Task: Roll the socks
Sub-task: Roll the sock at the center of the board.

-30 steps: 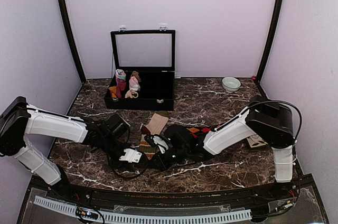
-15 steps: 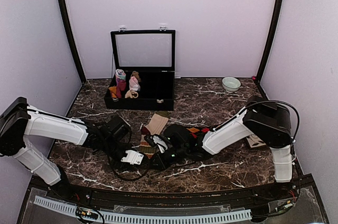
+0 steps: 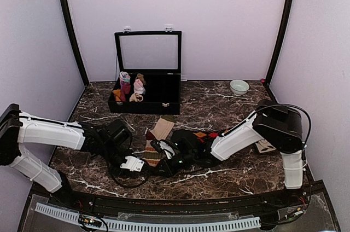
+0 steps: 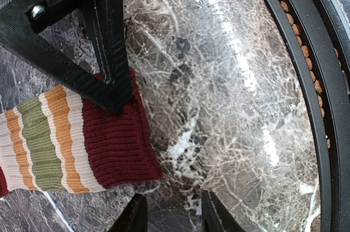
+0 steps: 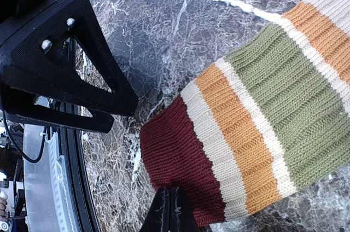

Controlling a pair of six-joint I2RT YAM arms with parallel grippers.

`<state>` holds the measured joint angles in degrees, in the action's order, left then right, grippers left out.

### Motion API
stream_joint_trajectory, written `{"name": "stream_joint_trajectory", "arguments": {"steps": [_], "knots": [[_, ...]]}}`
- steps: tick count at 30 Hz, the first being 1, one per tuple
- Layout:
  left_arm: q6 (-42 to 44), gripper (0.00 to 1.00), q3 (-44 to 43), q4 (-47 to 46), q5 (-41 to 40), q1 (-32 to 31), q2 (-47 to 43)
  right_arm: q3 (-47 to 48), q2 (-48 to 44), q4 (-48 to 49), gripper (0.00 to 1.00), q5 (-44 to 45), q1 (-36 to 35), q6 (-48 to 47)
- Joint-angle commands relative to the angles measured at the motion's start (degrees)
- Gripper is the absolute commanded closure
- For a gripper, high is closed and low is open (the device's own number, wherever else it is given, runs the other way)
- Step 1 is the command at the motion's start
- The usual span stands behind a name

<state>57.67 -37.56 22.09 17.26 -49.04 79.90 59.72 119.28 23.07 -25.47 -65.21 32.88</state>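
Crowding the striped sock (image 3: 161, 129): left fingers (image 4: 134, 219), right fingers (image 5: 164, 215); black box (image 3: 145, 107) beyond.

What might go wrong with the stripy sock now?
The shut right claw only touches the edge of the maroon cuff of the sock, so the sock may slip away. The open left claw hangs very close to it, so the two claws might bump.
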Motion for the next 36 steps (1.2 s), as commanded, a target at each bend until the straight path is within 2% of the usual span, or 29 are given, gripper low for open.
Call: {"name": "stream_joint_trajectory", "arguments": {"steps": [1, 13, 24, 36], "knots": [[-0.8, 0.65, -1.9, 0.4, 1.7, -0.6, 0.4, -0.9, -0.2, -5.1, 1.0, 1.3, 0.3, -0.1], [-0.6, 0.67, -2.9, -3.3, -0.5, -3.6, 5.5, -0.1, 0.9, -5.2, 1.0, -1.5, 1.1, 4.3], [-1.5, 0.82, -0.2, -8.8, -4.2, -3.7, 5.7, 0.1, 1.0, -4.4, 1.0, -3.8, 1.9, 5.7], [-1.4, 0.77, -0.6, -6.9, -4.5, -4.0, 7.3, -1.5, 0.3, -1.6, 1.0, -6.7, 2.7, 8.9]]}}
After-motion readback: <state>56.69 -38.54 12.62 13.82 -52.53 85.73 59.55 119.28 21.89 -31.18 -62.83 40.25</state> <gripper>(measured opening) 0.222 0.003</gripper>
